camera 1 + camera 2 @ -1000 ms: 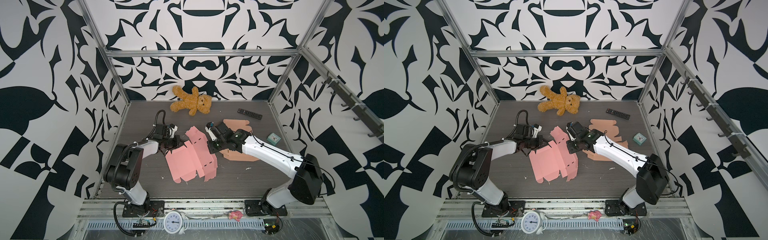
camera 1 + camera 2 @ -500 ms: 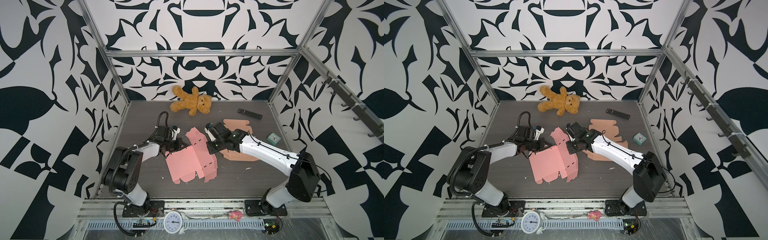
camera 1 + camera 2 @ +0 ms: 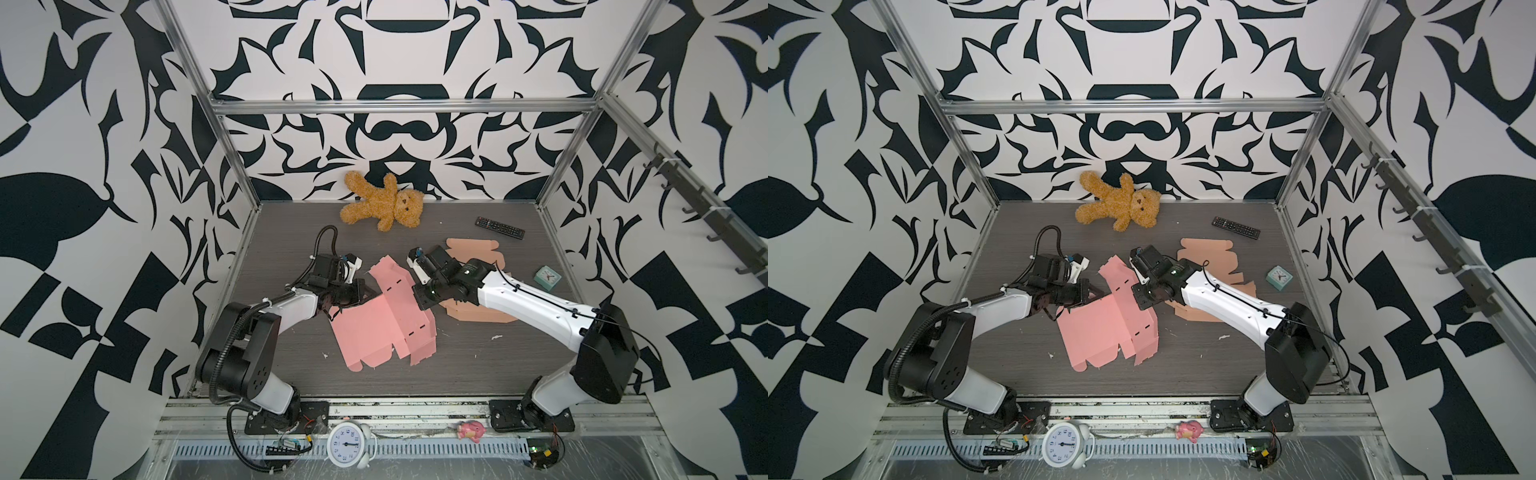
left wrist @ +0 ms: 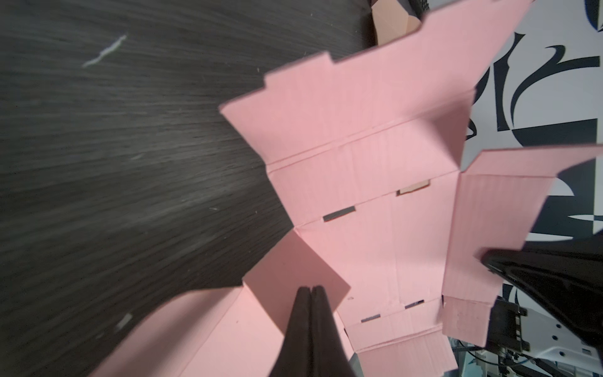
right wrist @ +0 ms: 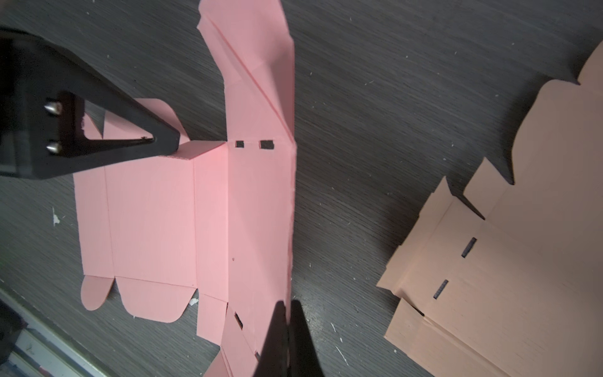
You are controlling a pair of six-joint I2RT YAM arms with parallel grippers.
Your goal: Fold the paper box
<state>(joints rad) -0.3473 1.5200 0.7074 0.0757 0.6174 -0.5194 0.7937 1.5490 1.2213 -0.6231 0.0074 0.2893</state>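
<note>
The pink paper box (image 3: 382, 324) (image 3: 1104, 328) lies as a partly creased flat blank in the middle of the dark table. My left gripper (image 3: 360, 291) (image 4: 312, 289) is at its left far corner, shut, with its tips against a small raised flap (image 5: 202, 150); no paper shows between its fingers. My right gripper (image 3: 424, 297) (image 5: 288, 303) is at the blank's right edge, shut on the long side panel (image 5: 261, 212), which it holds raised off the table. The far end of that panel (image 4: 375, 98) stands up and curls.
A tan cardboard blank (image 3: 478, 309) (image 5: 505, 228) lies under and beside the right arm. At the back lie a teddy bear (image 3: 382, 205) and a black remote (image 3: 500, 227). A small teal clock (image 3: 547, 278) sits at the right. Paper scraps (image 3: 495, 337) dot the table.
My left gripper has slid a little toward the near side, up against the box's small flap. The right gripper and its raised panel have barely moved.
</note>
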